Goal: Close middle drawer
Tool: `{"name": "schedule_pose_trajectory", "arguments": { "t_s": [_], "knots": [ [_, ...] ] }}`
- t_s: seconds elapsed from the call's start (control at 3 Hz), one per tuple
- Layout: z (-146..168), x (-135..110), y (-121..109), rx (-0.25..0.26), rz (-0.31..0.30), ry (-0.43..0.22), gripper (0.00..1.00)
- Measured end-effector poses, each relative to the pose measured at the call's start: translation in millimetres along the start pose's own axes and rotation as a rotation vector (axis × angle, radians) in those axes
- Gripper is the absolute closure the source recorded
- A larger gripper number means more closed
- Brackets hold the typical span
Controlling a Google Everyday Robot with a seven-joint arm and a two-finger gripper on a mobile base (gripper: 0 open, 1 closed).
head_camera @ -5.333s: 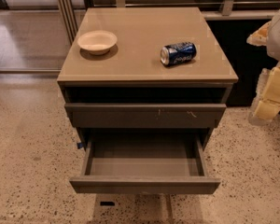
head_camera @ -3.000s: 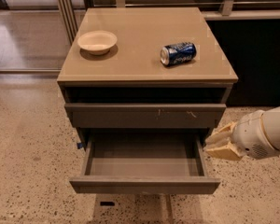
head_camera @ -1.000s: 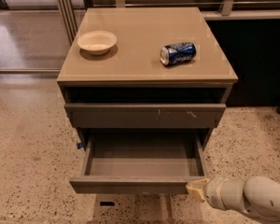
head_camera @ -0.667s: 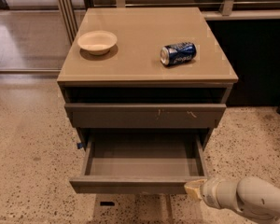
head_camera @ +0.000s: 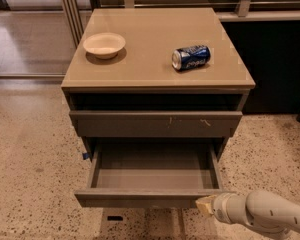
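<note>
- The middle drawer (head_camera: 140, 198) stands open, its front on the near side.
- The gripper (head_camera: 206, 204) sits at that front's right end, shut on it.

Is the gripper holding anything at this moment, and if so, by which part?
It holds the open drawer by its front edge; the gripper is at the right end of the middle drawer front.

Can (head_camera: 190, 57) lettering unreadable; claw (head_camera: 205, 204) at middle drawer (head_camera: 140, 198) front.
</note>
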State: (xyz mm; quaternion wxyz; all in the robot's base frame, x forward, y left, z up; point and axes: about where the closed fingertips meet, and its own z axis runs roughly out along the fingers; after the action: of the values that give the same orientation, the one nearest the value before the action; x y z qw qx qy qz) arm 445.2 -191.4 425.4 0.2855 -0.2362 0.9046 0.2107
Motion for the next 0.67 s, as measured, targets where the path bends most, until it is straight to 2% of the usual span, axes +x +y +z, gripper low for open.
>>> {"name": "schedule_pose_trajectory", "arguments": {
  "t_s": [0.67],
  "knots": [
    [48, -11, -23, -0.018, -0.009, 0.026, 1.0]
  ]
}}
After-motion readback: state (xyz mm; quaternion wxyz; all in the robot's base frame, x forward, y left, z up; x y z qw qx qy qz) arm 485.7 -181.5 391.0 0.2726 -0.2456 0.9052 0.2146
